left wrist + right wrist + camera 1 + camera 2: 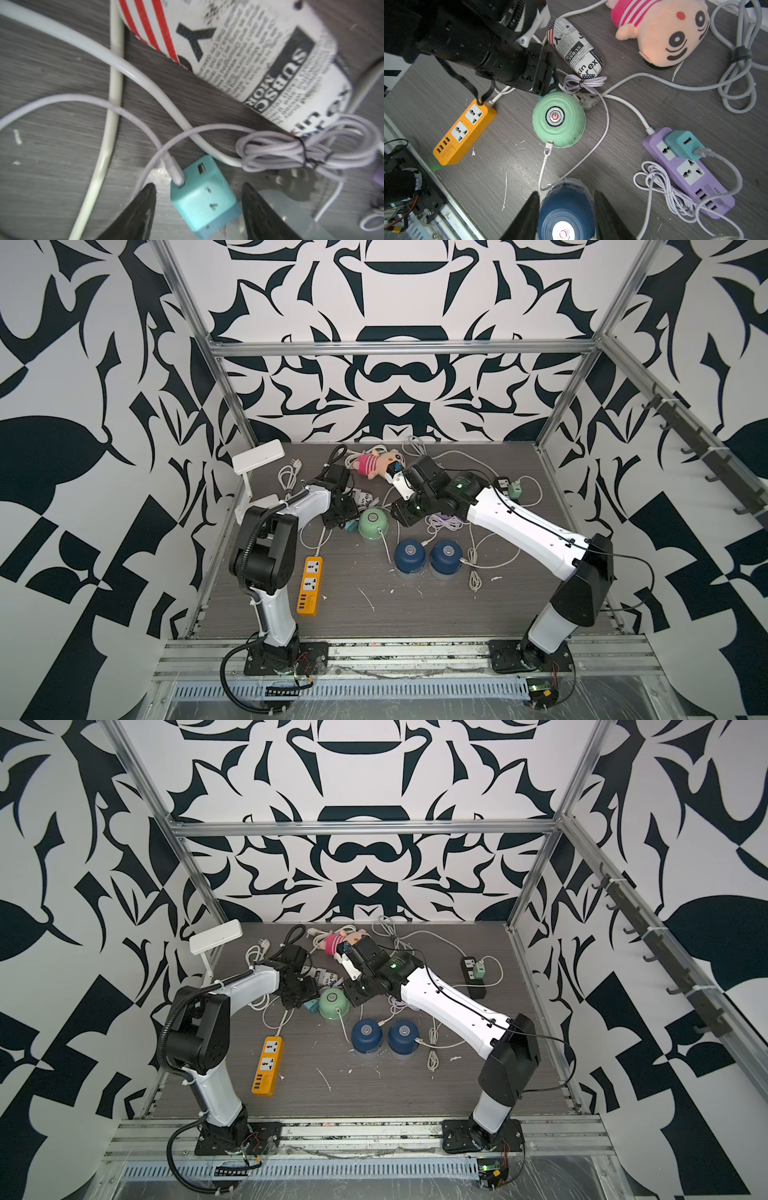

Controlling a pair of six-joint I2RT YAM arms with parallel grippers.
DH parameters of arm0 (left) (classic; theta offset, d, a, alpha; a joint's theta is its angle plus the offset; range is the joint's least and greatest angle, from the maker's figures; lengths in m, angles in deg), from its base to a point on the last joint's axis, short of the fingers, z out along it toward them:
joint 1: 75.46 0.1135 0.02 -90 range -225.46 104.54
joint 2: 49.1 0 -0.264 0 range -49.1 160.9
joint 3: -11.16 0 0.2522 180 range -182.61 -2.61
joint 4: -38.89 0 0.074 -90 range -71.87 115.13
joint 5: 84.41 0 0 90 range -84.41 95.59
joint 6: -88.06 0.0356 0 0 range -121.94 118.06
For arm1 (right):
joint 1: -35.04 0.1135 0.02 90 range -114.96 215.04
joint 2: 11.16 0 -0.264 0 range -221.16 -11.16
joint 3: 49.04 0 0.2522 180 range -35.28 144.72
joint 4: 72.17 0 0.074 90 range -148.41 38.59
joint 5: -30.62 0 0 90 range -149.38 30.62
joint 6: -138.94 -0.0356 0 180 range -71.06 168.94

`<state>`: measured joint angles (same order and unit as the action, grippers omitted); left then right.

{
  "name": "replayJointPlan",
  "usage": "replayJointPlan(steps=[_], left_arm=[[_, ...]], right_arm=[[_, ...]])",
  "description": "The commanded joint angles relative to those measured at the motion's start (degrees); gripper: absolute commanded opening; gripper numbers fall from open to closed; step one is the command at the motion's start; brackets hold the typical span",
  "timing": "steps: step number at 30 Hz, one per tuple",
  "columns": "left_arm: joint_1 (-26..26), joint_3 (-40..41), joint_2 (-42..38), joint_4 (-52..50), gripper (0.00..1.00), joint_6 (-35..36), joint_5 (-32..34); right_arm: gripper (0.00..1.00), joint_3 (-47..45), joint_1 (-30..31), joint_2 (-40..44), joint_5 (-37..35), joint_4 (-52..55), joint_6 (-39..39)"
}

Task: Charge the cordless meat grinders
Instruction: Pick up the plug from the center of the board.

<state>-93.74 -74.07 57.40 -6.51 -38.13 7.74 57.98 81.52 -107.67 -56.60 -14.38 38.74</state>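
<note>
left claw [198, 184] astride teal adapter [204, 202] | right claw [566, 191] parted above blue grinder [564, 208]

Table [415, 614], contents. Centre front: left meat grinder [409, 554] just beside right meat grinder [446, 554], side by side. Behind them, to the left: rear meat grinder [372, 523], a charging cable [548, 148] touching its front edge. Left plug adapter [202, 197] on the table just left of the rear meat grinder. Left power strip [309, 585] lies front to back, left of the pair. Newsprint pouch [360, 494] behind the rear meat grinder; plush toy [370, 464] behind the pouch. Middle power strip [690, 173] right of the rear meat grinder, middle plug adapter [681, 143] seated on it. Right power strip [477, 990] at rear right, right plug adapter [480, 970] on it.
</note>
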Motion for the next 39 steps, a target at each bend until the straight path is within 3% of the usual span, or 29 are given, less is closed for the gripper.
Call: replayJointPlan(steps=[1,7,17,39], left_arm=[[0.21,-1.63,2.1,-2.64,0.68,0.27,1.3],[0.16,-2.24,4.59,-4.72,0.65,1.89,2.42],[-0.68,2.64,1.08,-4.23,0.56,2.43,2.04],[-4.42,9.45,-1.51,-3.78,0.62,2.0,2.13]], right_arm=[[0.47,0.52,-0.08,0.88,-0.24,-1.41,0.0],[0.47,0.12,-0.12,0.88,-0.49,-1.93,0.0],[0.46,1.1,-0.09,-0.01,-0.16,-2.28,-0.17],[0.46,2.35,-0.14,-0.58,0.35,-2.08,-1.05]])
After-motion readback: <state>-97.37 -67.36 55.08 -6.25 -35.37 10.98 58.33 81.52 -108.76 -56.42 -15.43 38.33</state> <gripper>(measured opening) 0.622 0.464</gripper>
